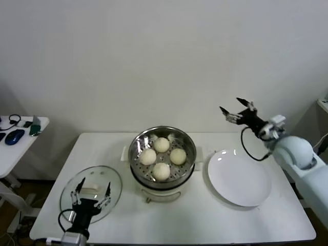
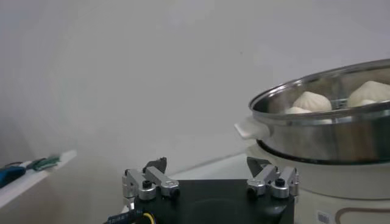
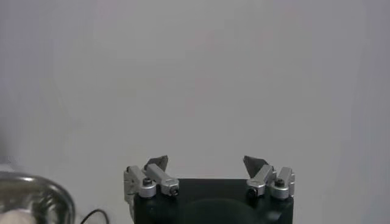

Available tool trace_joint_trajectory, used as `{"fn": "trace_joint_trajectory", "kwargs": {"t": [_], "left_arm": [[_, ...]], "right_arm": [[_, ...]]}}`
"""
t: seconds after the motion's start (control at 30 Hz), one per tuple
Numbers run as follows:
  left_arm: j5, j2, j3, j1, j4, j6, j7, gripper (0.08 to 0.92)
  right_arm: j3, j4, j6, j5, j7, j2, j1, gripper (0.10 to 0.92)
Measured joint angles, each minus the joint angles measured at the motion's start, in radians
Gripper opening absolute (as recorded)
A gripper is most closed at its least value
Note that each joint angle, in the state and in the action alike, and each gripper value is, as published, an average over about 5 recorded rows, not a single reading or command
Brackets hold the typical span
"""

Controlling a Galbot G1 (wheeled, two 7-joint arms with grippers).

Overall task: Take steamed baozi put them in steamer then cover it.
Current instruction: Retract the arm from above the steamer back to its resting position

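Observation:
The steamer (image 1: 162, 154) stands mid-table, uncovered, with several steamed baozi (image 1: 162, 144) on its perforated tray. In the left wrist view the steamer (image 2: 323, 131) rises close by, baozi (image 2: 312, 100) showing over its rim. The cover (image 1: 102, 174), a glass lid with a cream handle, lies flat at the table's front left. My left gripper (image 1: 93, 188) hangs open well above it, holding nothing (image 2: 207, 164). My right gripper (image 1: 237, 108) is raised high at the back right, open and empty (image 3: 206, 161). The steamer's rim (image 3: 30, 195) is at the lower left in the right wrist view.
An empty white plate (image 1: 239, 177) lies right of the steamer, under and in front of my right arm. A small side table (image 1: 25, 141) with a mouse and cables stands left of the main table. A bare wall runs behind.

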Motion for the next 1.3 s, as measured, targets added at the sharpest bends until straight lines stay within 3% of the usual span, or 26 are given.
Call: {"fn": "trace_joint_trajectory", "kwargs": {"t": [0.43,0.67,1.0,1.3], "left_arm": [[0.040,0.036,-0.032,0.045,0.004,-0.074,-0.055,0.823],[0.241,0.076,-0.063,0.082,0.038,-0.129,-0.165,0.823],[0.744,0.147,-0.066,0.048,0.218,-0.120,-0.319,0.823],[0.969,0.180,-0.062,-0.061,0.383,-0.113,-0.391,0.823]], "right_arm": [[0.283,0.025,0.309,-0.137,-0.028,0.269,-0.620,0.823],[0.305,0.023,0.426,-0.185,-0.019,0.373,-0.714,0.823],[0.302,0.003,0.498,-0.229,0.005,0.446,-0.763,0.823],[0.304,-0.013,0.535,-0.247,0.024,0.481,-0.786,0.823]]}}
